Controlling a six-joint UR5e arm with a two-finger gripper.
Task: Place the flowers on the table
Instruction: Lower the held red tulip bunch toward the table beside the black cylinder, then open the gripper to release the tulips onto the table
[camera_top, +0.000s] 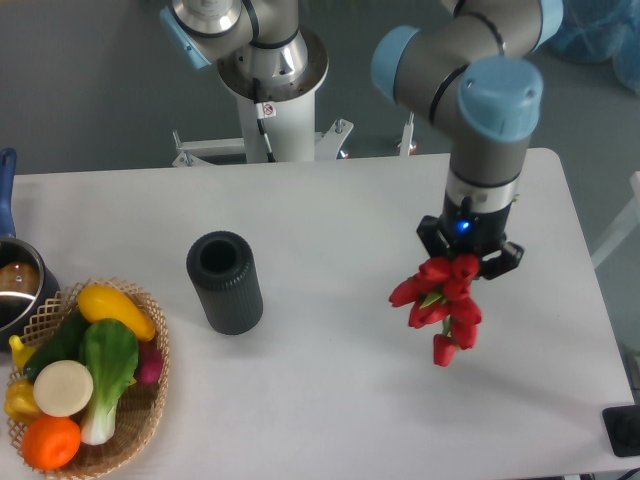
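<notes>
counter: smooth plain white top, rounded corners
flowers: glossy red tulip buds in a tight bunch, bit of green showing, hanging bud-down over the counter at 3 o'clock of centre
claw: black, clamped on the flowers' top end
cylinder: black, ribbed, hollow, at 9 o'clock of the flowers
basket: woven wicker, holds shiny toy vegetables

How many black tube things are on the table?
1. The black ribbed cylinder stands upright on the white table, between the wicker basket of toy vegetables and the red tulips.
</notes>
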